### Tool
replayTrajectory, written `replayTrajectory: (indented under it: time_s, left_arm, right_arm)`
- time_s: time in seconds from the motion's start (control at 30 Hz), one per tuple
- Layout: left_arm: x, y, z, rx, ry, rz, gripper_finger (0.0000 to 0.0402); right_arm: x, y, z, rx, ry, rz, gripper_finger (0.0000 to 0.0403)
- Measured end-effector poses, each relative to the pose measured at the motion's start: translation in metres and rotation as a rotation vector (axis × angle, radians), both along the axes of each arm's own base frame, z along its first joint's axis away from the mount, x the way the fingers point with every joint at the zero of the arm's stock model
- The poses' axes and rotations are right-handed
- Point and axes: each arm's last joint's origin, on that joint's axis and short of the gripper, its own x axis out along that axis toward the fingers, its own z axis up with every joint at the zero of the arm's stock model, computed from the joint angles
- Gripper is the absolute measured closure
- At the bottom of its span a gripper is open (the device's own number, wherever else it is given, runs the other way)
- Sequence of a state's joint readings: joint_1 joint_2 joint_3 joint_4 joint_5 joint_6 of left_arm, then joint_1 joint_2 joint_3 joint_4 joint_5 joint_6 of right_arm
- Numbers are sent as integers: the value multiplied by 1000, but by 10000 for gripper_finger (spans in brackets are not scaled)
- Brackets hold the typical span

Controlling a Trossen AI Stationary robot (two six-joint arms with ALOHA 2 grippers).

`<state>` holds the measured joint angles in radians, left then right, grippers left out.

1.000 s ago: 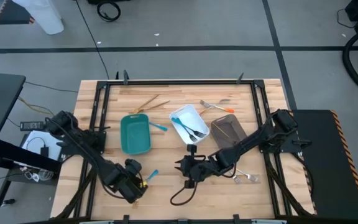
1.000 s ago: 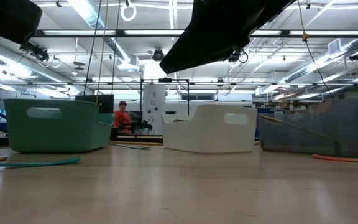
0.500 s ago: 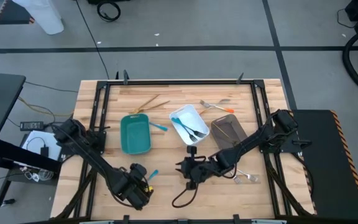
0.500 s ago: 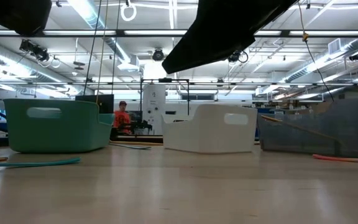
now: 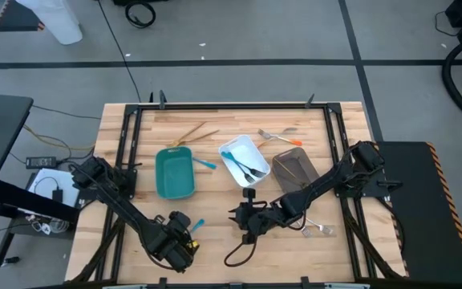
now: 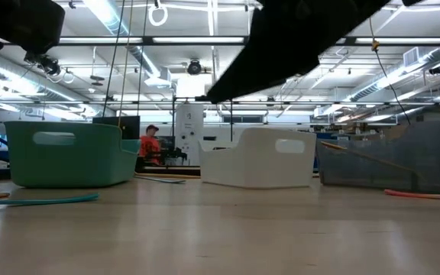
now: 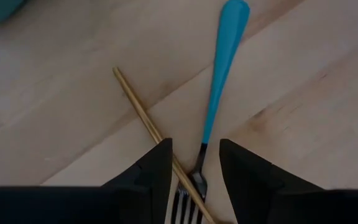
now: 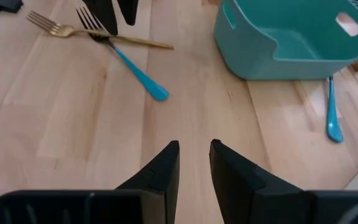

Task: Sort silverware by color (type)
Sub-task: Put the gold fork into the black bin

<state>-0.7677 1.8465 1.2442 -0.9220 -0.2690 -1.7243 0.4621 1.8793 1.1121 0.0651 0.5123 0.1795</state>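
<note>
A blue-handled fork (image 7: 219,74) lies crossed under an all-gold fork (image 7: 143,107) on the table near its near edge; both also show in the right wrist view, the blue fork (image 8: 137,73) and the gold fork (image 8: 73,31). My left gripper (image 7: 196,144) is open, pointing down, with a finger on either side of the place where the two forks cross, near their tines (image 7: 185,200). In the high view my left gripper (image 5: 181,243) stands beside the blue fork (image 5: 196,225). My right gripper (image 8: 194,144) is open and holds nothing, to the right of them (image 5: 237,218).
Teal tray (image 5: 174,172), white tray (image 5: 244,159) with dark forks in it, and grey-brown tray (image 5: 295,168) stand mid-table. A blue spoon (image 8: 332,112) lies beside the teal tray. Gold pieces (image 5: 195,132) and orange-handled pieces (image 5: 277,136) lie farther back, and a fork (image 5: 315,229) by the right arm.
My left gripper has moved toward the table's right and near edge, closing in on the crossed blue and gold forks. The forks and trays have stayed where they were.
</note>
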Motion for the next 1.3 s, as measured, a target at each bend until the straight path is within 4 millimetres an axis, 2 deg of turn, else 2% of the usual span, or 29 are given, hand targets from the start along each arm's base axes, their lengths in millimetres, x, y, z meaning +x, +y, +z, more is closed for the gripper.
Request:
replayTrajectory:
  time_s: [0.17, 0.47, 0.77, 1.03, 1.3]
  left_arm:
    - [-2, -2, -2, 21, -33, 7, 261]
    - [0, -10, -2, -52, -73, 47, 261]
    - [-1, -16, -5, -153, -13, 83, 261]
    - [-4, -14, -16, -128, 79, 84, 261]
    - [-7, -12, -17, -97, 112, 72, 261]
  right_arm:
    - [-3, -7, -8, -8, 15, -14, 307]
    - [-2, -9, -9, 3, 7, -14, 307]
    - [-2, -9, -9, 4, 6, -13, 307]
    - [-2, -9, -10, 19, 12, 5, 307]
    - [-2, -8, -9, 23, 6, 7, 307]
